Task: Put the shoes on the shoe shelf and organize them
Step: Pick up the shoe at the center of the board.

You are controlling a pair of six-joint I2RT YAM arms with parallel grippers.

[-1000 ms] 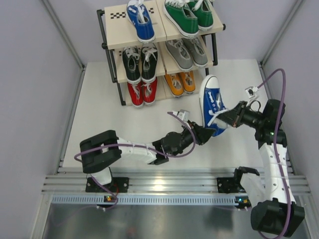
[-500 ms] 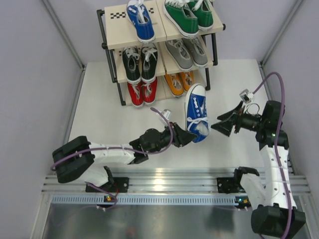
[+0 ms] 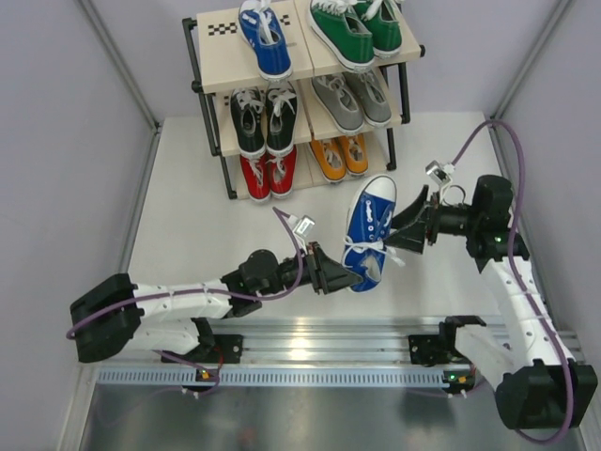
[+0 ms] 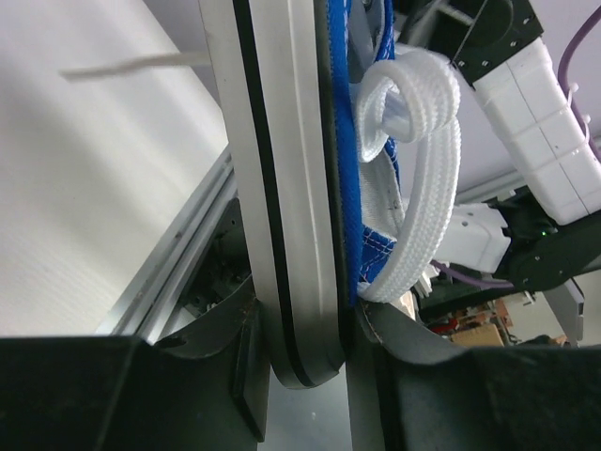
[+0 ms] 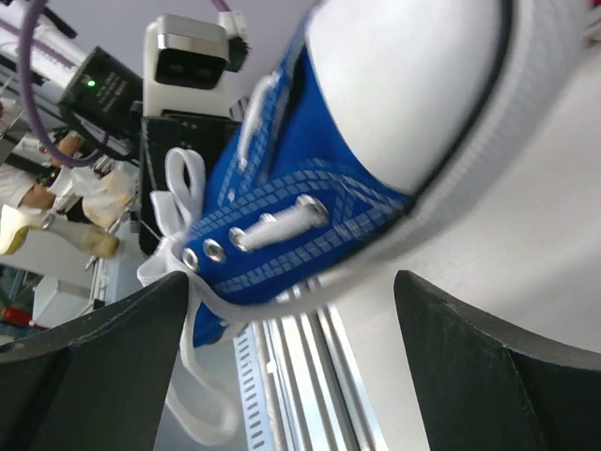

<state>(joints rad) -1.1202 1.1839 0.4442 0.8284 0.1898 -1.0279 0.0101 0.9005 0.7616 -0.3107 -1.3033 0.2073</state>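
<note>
Left gripper [image 3: 340, 272]: clamped on the blue canvas sneaker [image 3: 370, 228] at its heel
Sneaker: near-centre, toe pointing far toward the three-tier black-framed shoe shelf [image 3: 214, 70]
Right gripper [image 3: 402, 230]: jaws spread wide, just right of sneaker

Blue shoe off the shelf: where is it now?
Top view: the blue shoe is right of centre, before the shelf, its heel gripped by the left claw, the open right claw just right of it.

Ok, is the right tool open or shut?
Open. The right tool has its fingers wide apart, with the blue shoe's laced middle in front of them; the left tool grips its heel.
</note>
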